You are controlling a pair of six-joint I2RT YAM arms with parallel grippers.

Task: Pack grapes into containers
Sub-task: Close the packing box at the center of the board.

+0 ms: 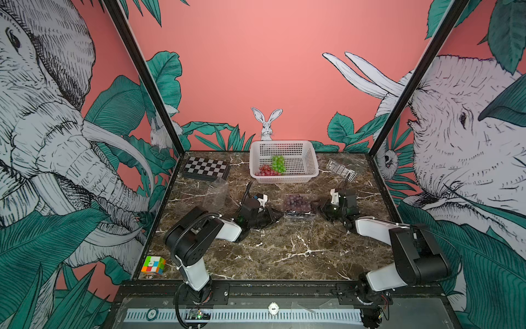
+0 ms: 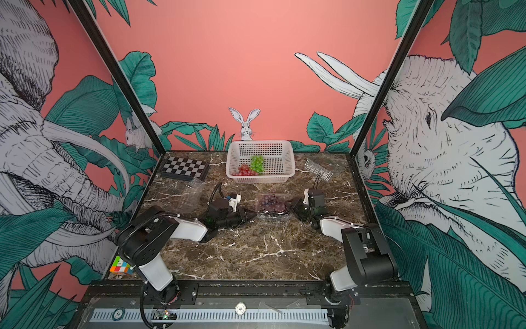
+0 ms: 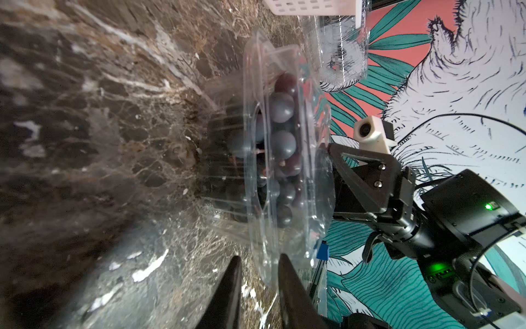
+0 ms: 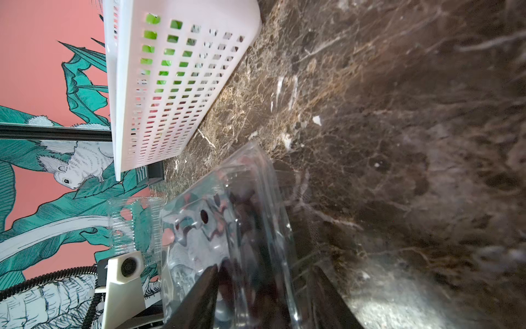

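Left of the table: an empty clear plastic punnet (image 1: 216, 193) stands open, nothing in it.

Left gripper (image 3: 259, 256): jaws nearly together astride the thin rim of the lidded clear rectangular punnet (image 1: 299, 210). Whether they actually pinch it cannot be told.

That punnet sits mid-table with the dark purple grape bunch (image 1: 296, 200) inside and the lid lying over it.

Right gripper (image 4: 264, 267): jaws about half apart, clamped on the punnet's opposite end — one finger on the lid, one by the base.

Behind, the white perforated plastic basket (image 1: 284, 178) holds the red grape bunch (image 1: 266, 170) and the green grape bunch (image 1: 278, 163).

At the far right lies a second empty clear punnet (image 1: 341, 169).

Judgement: one bunch of three is packed and two remain; closing the lid appears to be the step in hand.

The latch is not discernible — the clear walls blur against the marble.
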